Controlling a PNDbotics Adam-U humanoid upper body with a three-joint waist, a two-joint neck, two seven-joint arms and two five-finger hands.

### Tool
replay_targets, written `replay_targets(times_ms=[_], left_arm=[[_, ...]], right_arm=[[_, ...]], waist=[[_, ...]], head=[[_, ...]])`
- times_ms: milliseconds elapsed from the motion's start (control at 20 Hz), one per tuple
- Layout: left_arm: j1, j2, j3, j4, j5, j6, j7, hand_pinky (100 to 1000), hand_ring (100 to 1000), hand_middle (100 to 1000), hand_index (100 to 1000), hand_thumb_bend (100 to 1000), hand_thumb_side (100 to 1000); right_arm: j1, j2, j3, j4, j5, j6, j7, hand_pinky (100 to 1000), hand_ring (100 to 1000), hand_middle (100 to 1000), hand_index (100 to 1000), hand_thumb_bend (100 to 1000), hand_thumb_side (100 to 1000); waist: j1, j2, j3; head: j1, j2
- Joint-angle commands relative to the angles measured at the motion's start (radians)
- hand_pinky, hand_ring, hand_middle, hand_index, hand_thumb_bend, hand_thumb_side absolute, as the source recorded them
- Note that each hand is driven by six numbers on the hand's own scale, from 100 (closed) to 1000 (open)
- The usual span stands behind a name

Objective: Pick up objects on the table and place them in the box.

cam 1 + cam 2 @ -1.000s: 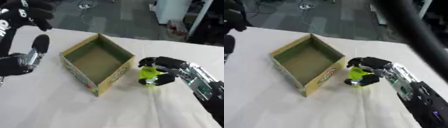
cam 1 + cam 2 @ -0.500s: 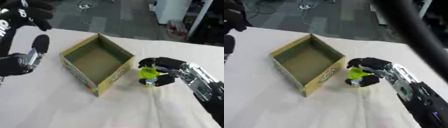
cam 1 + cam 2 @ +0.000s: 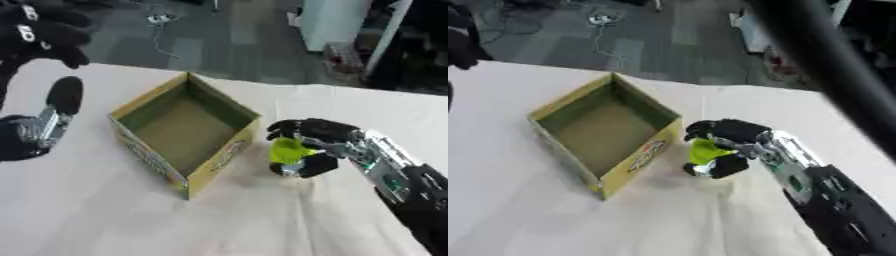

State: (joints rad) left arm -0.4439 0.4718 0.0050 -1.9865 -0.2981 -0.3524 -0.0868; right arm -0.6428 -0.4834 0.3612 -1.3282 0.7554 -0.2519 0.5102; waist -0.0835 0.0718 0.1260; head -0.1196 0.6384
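A bench (image 3: 105, 220) under a pale cloth fills most of both views. On it stands an open cardboard box (image 3: 185, 134), its inner walls green, printed panels on its outer sides, one corner pointing toward the camera. Just to the right of the box's near right wall, the right robot hand (image 3: 320, 144) is curled around a small lime-green object (image 3: 287, 150), grasping it from above and the side, low over the cloth beside the box. The left robot hand (image 3: 37, 131) shows at the left edge, well apart from the box, fingers relaxed and holding nothing
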Motion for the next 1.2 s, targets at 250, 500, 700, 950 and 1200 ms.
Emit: replay_targets(times_ms=[250,500,700,950,1200], left_arm=[[-0.027,0.001,0.001,-0.014,0.005,-0.004,-0.006,444,536,724,739,100,718],[-0.028,0.001,0.002,-0.014,0.003,-0.005,-0.005,444,536,724,739,100,718],[-0.026,0.002,0.003,-0.014,0.002,-0.006,-0.005,444,536,724,738,100,718],[-0.02,0.006,0.004,-0.014,-0.001,-0.007,-0.005,444,537,724,738,100,718],[-0.011,0.012,0.005,-0.014,-0.004,-0.007,-0.003,445,537,724,738,100,718]], right_arm=[[-0.001,-0.001,-0.025,0.042,-0.03,-0.035,-0.133,808,886,958,934,362,868],[0.007,-0.002,-0.034,0.075,-0.038,-0.043,-0.185,800,886,964,940,332,864],[0.015,-0.006,-0.044,0.098,-0.065,-0.051,-0.189,792,885,970,945,325,874],[0.025,-0.02,-0.053,0.103,-0.096,-0.073,-0.176,809,897,974,947,331,871],[0.04,-0.038,-0.048,0.074,-0.087,-0.08,-0.152,816,903,977,951,341,825]], waist=[[0.004,0.007,0.008],[0.007,0.012,0.009],[0.009,0.015,0.007],[0.012,0.014,0.003],[0.014,0.01,-0.003]], head=[[-0.032,-0.029],[-0.035,-0.027],[-0.039,-0.027],[-0.041,-0.025],[-0.038,-0.016]])
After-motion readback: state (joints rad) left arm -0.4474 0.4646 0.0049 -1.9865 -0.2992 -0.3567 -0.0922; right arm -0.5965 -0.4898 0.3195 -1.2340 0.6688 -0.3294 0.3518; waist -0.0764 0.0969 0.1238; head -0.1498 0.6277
